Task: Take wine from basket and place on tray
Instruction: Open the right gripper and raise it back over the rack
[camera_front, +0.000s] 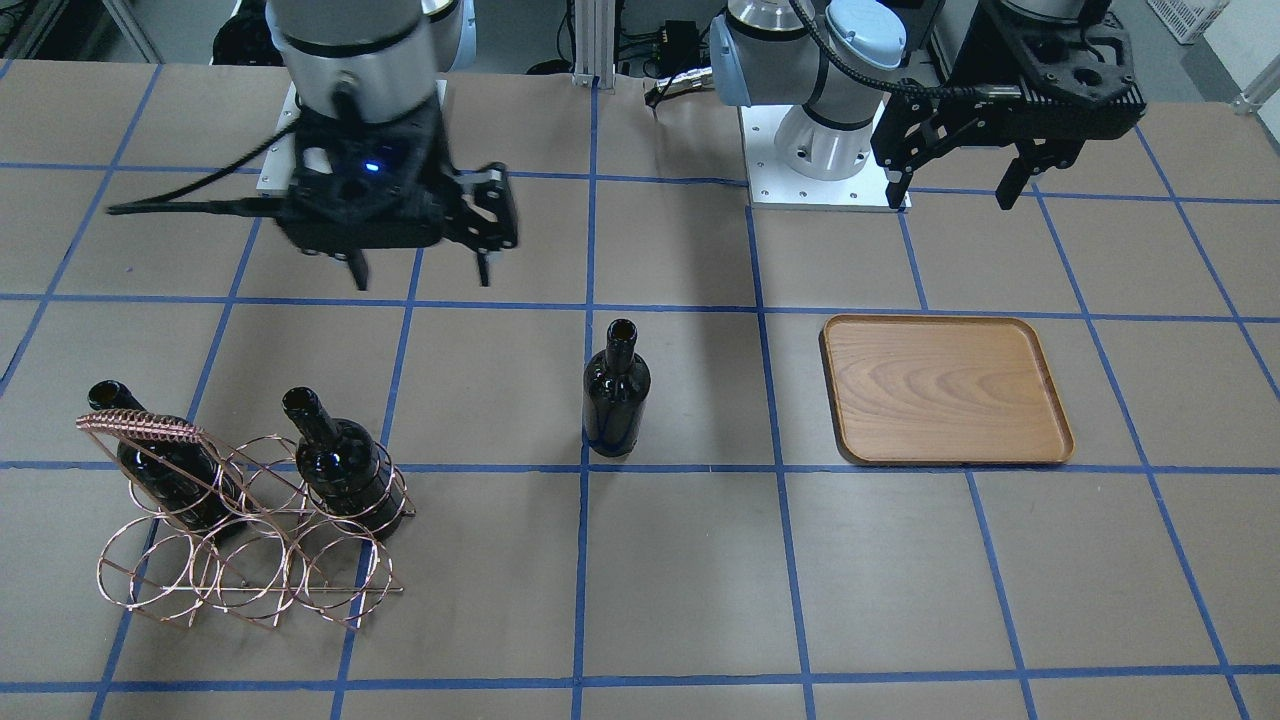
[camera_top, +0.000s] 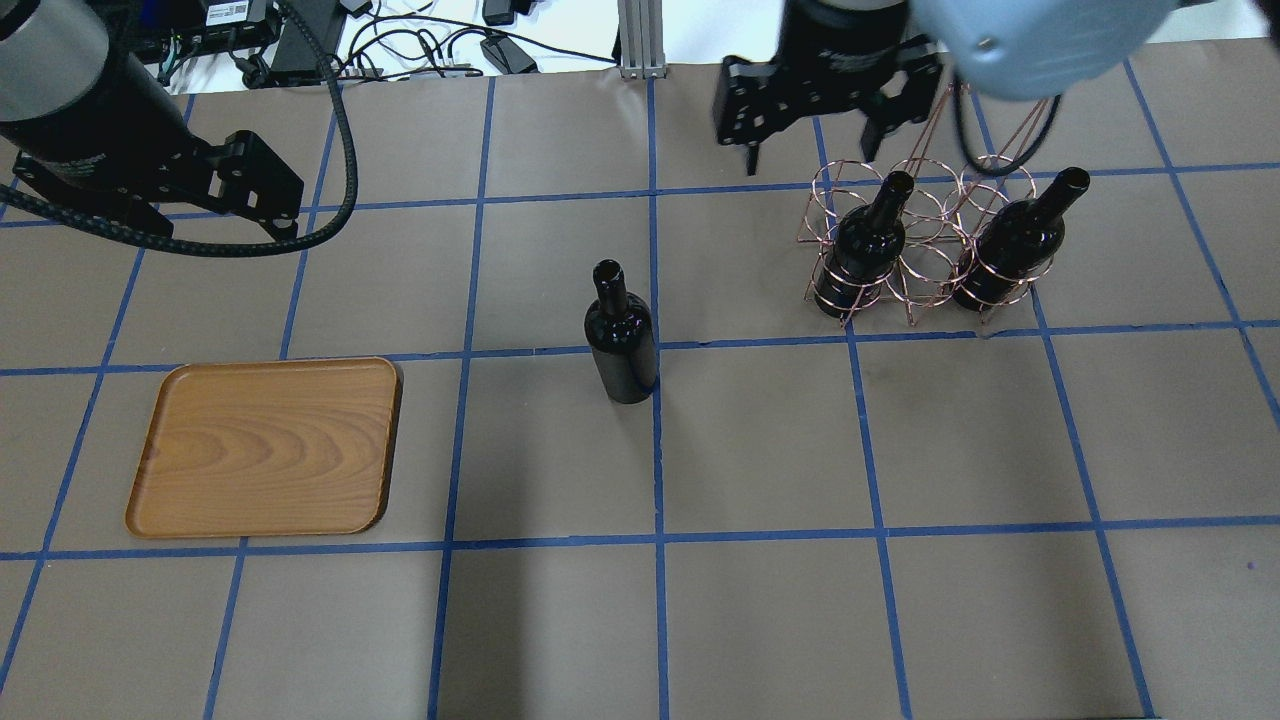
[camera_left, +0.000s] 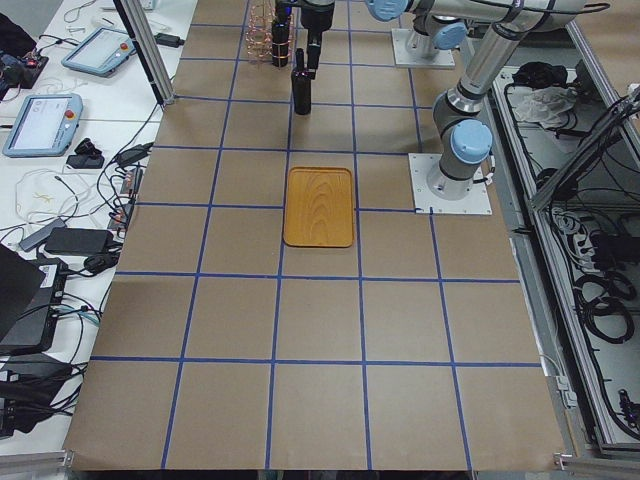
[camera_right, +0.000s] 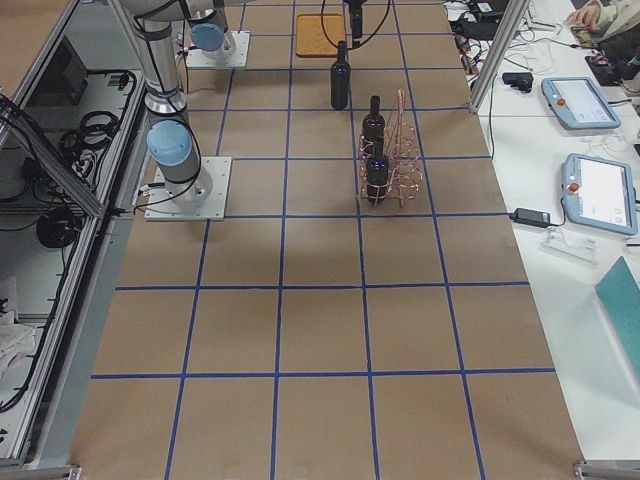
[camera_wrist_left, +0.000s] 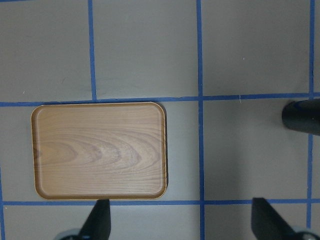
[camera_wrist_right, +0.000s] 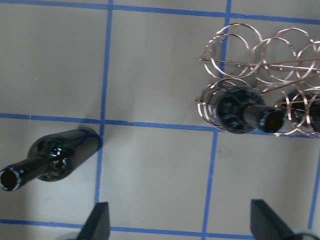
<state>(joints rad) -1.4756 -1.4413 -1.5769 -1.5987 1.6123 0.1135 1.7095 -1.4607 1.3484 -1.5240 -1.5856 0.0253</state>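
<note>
One wine bottle (camera_front: 615, 395) stands upright on the bare table between basket and tray; it also shows in the overhead view (camera_top: 620, 340). Two like bottles (camera_front: 340, 465) (camera_front: 165, 460) sit in the copper wire basket (camera_front: 250, 560). The wooden tray (camera_front: 945, 390) lies empty. My right gripper (camera_front: 422, 278) hangs open and empty, high above the table on the robot's side of the basket; its wrist view shows the standing bottle (camera_wrist_right: 55, 160) and the basket (camera_wrist_right: 260, 50) below. My left gripper (camera_front: 952, 195) is open and empty, high, with the tray (camera_wrist_left: 100, 150) below it.
Brown paper with blue tape lines covers the table (camera_top: 760, 450). The arm base plates (camera_front: 820, 190) stand at the robot's edge. Tablets and cables (camera_left: 60, 110) lie on the side bench beyond the table's far edge.
</note>
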